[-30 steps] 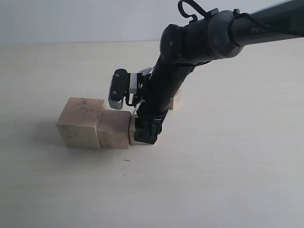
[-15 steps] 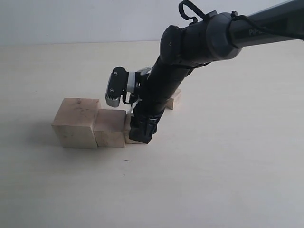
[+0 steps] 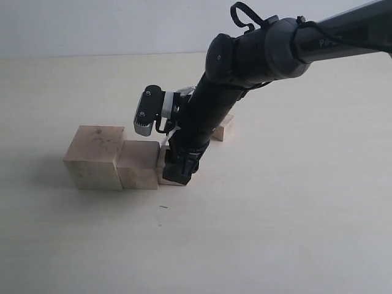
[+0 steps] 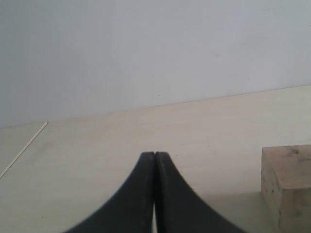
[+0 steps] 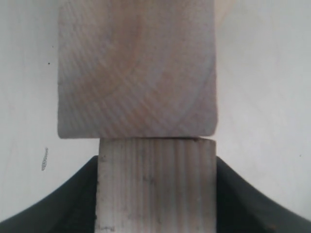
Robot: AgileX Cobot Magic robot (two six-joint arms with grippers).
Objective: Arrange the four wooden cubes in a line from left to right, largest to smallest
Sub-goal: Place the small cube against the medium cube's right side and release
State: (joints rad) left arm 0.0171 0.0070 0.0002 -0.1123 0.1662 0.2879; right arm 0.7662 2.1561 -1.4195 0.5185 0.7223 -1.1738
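Leftward, toward 9 o'clock in the exterior view, the whole row has slid across the tabletop [image 3: 294, 233] over the last second, and the right gripper [image 3: 177, 173] has travelled with it. The largest cube [image 3: 95, 156] sits at the 9 o'clock end. The second cube [image 3: 139, 164] is pressed against its 3 o'clock face. The third cube [image 5: 156, 189] follows, its face flush against the second cube in the right wrist view.

The right gripper's fingers [image 5: 63, 208] are clamped on the third cube's two opposite side faces, and the block fills the gap between them. The smallest cube [image 3: 224, 130] lies apart at about 1 o'clock from that gripper, half hidden behind the arm and not yet in line.

The left gripper [image 4: 154, 162] has its fingers pressed together on nothing. One pale block shows at the edge of its view, likely the largest cube.

These blocks look rigid and light, with bare wood faces that should hold well under the pads. They slide easily, as a nudge from one block moves its neighbours. The smallest cube is best pinched on two parallel side faces, low and centred so it cannot twist. It should then be set down against the third cube's 3 o'clock face without shoving the row.
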